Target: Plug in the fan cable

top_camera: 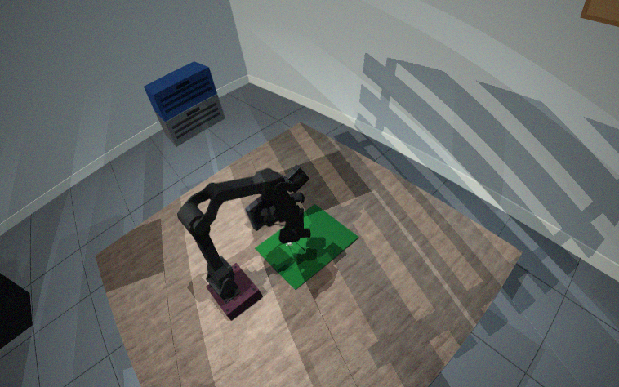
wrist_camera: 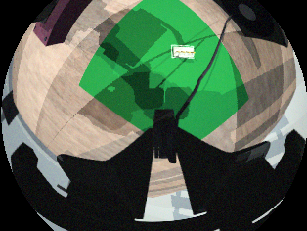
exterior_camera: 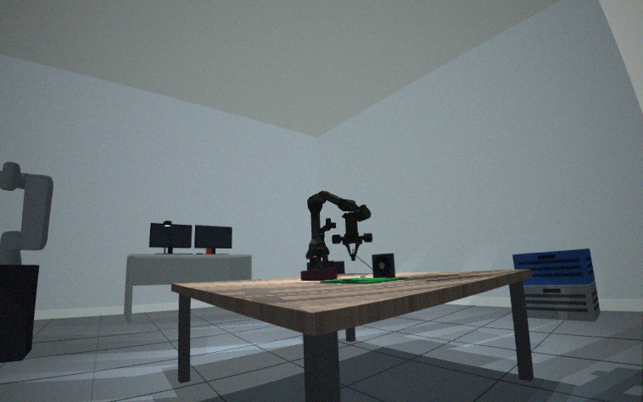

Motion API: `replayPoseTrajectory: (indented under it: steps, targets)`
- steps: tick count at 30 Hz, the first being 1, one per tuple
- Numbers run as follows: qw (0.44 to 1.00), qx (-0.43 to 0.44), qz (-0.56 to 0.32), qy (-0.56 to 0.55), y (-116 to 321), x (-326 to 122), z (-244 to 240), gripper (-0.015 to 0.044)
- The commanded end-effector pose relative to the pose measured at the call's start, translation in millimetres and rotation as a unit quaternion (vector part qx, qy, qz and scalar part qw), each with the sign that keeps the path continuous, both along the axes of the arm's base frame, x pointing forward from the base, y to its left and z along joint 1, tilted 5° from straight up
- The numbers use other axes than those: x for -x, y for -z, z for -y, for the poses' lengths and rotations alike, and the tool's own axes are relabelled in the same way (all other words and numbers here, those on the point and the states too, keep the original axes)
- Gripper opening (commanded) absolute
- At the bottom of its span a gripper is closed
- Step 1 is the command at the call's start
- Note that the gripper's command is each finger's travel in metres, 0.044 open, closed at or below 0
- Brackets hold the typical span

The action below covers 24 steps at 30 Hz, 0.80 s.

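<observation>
a wood-topped table (top_camera: pixel 389 307) (exterior_camera: pixel 264 294) stands on a grey tiled floor (top_camera: pixel 86 336) (exterior_camera: pixel 129 344), with pale walls behind it. off past the table are a blue crate (top_camera: pixel 182 90) (exterior_camera: pixel 554 265) on top of a grey crate (top_camera: pixel 193 120) (exterior_camera: pixel 561 301), and a desk (exterior_camera: pixel 189 267) with two monitors (exterior_camera: pixel 170 235). the dark arm (top_camera: pixel 237 188) (exterior_camera: pixel 332 198) rises from a purple base block (top_camera: pixel 249 301) (exterior_camera: pixel 319 276) (wrist_camera: pixel 59 24) on the tabletop.

the gripper (top_camera: pixel 288 242) (exterior_camera: pixel 353 258) (wrist_camera: pixel 162 132) points down above the green board (top_camera: pixel 331 230) (exterior_camera: pixel 359 280) (wrist_camera: pixel 166 24), apart from it. its fingers are clamped on the black plug (wrist_camera: pixel 164 124), which sits right between the tips. the cable (exterior_camera: pixel 365 262) (wrist_camera: pixel 201 80) runs from the plug to the black fan (exterior_camera: pixel 383 265) (wrist_camera: pixel 249 17), which stands upright, off to one side of the hand and lower than it.

the white four-pin header (top_camera: pixel 289 244) (wrist_camera: pixel 182 48) is on the board, below the hand and a little to the side of the plug. in the wrist view its pins show, and the plug is well clear of them, so it is unplugged.
</observation>
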State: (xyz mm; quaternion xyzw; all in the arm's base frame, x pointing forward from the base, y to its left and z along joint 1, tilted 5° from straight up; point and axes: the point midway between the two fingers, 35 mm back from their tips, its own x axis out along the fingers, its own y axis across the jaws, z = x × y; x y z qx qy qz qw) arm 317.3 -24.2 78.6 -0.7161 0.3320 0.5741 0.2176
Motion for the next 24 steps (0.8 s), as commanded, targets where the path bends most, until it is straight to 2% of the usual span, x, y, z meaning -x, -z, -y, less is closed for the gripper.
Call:
replayPoseTrajectory:
  steps: [1,6,15,24]
  targets:
    - [1.000,0.001,0.004,0.002,-13.0,0.4,-0.1,0.0000]
    - [1.000,-0.005,0.006,0.027,-13.0,0.0,0.3,0.0000]
    - [0.983,-0.036,0.021,0.176,-13.2,-2.3,2.8,0.0000]
    - [0.944,-0.061,0.031,0.323,-13.5,-4.6,5.4,0.0000]
